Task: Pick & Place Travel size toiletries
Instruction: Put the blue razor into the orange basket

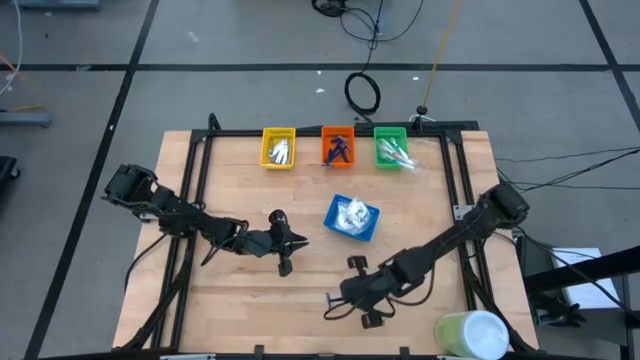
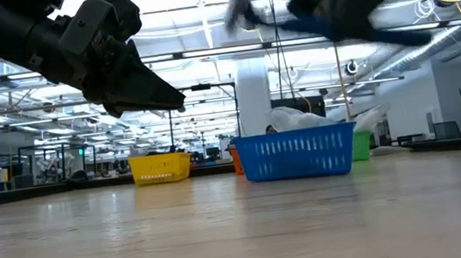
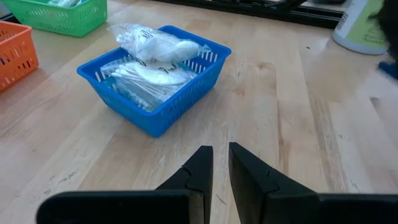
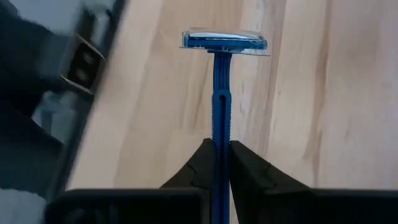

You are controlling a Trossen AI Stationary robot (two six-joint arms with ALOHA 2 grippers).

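A blue razor (image 4: 222, 74) with a clear cap over its head sits in my shut right gripper (image 4: 220, 152), above the table's near middle (image 1: 345, 297). My left gripper (image 3: 221, 155) hovers left of the blue tray (image 1: 352, 217). Its fingers are shut to a narrow slit with nothing between them. Clear packets of white items (image 3: 155, 56) lie in the blue tray. Along the far edge, the yellow tray (image 1: 278, 147) holds silvery packets, the orange tray (image 1: 338, 147) holds dark blue razors, and the green tray (image 1: 391, 147) holds pale sticks. My right gripper pinches the razor's handle (image 4: 220, 134) between its two fingers, well back from the head. The fingers slant downward from the table's right side and lie along the handle. The head (image 4: 225, 42) sticks out past the fingertips. The razor is lifted clear of the table.
A big pale green-and-white cylinder (image 1: 470, 335) stands at the near right corner. A black frame (image 1: 200, 200) runs round the wooden table top. Bare wood lies between the two grippers and along the near edge.
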